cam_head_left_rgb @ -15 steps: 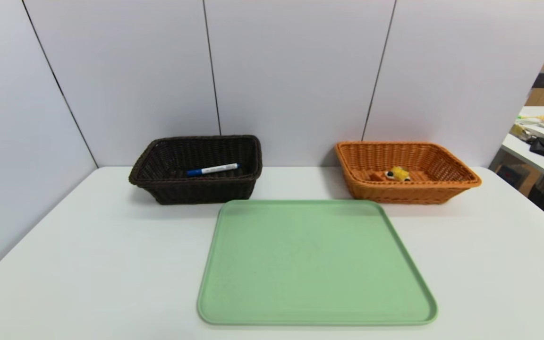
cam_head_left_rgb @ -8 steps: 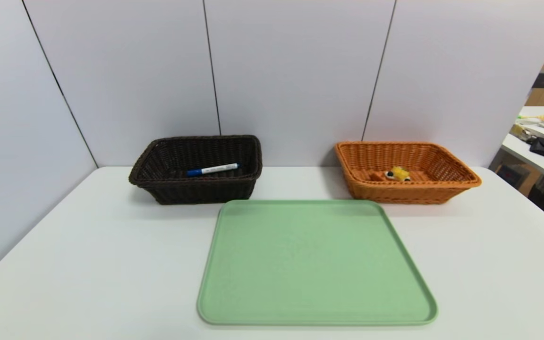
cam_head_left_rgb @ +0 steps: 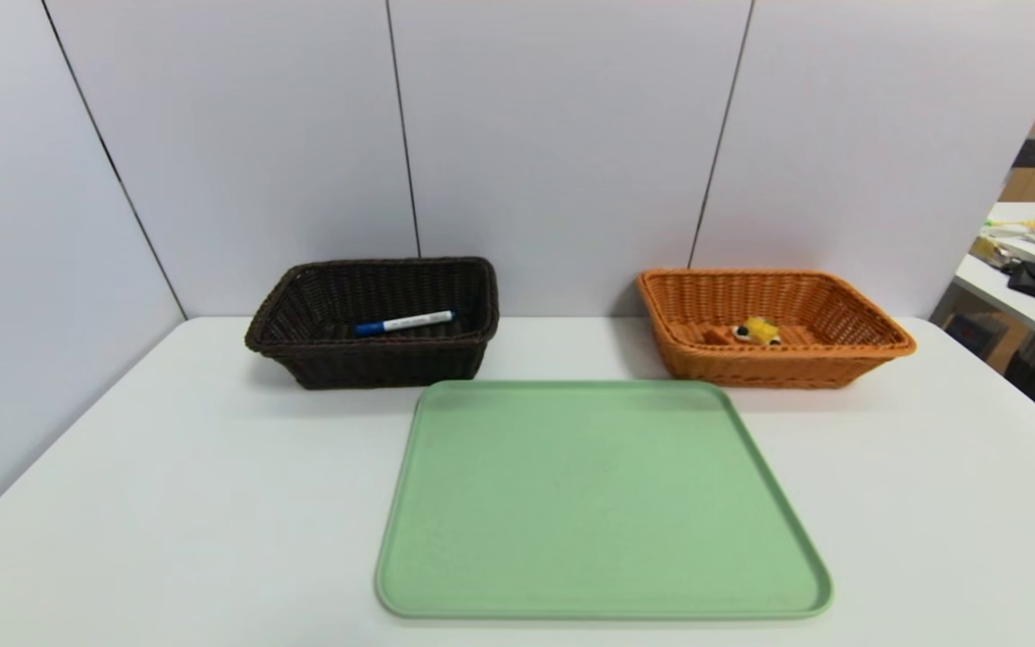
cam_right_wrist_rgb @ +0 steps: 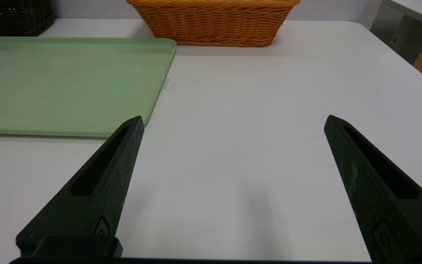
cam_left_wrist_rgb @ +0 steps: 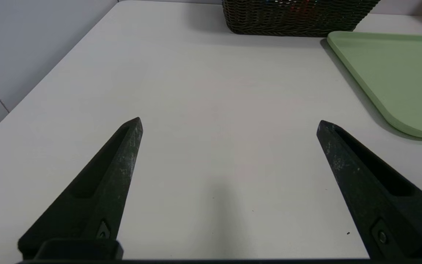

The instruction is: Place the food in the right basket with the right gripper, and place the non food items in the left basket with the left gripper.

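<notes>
Now the marker pen [cam_head_left_rgb: 404, 322] is lying inside the dark brown basket [cam_head_left_rgb: 374, 359], long axis running side to side, blue cap pointing toward the robot's left; the waffle wedge [cam_head_left_rgb: 756, 332] is sitting in the orange basket [cam_head_left_rgb: 778, 364]; a red shape [cam_left_wrist_rgb: 299, 7], glimpsed through the dark weave, is too unclear to identify; a green tray [cam_head_left_rgb: 603, 503] is resting on the white table [cam_head_left_rgb: 167, 503] before grey wall panels [cam_head_left_rgb: 562, 135]; the left gripper [cam_left_wrist_rgb: 229, 123] and right gripper [cam_right_wrist_rgb: 234, 119] are hovering wide apart, gripping nothing

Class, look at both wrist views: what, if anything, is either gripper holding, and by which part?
Nothing is held. The left gripper and right gripper both have jaws wide open over bare table.
</notes>
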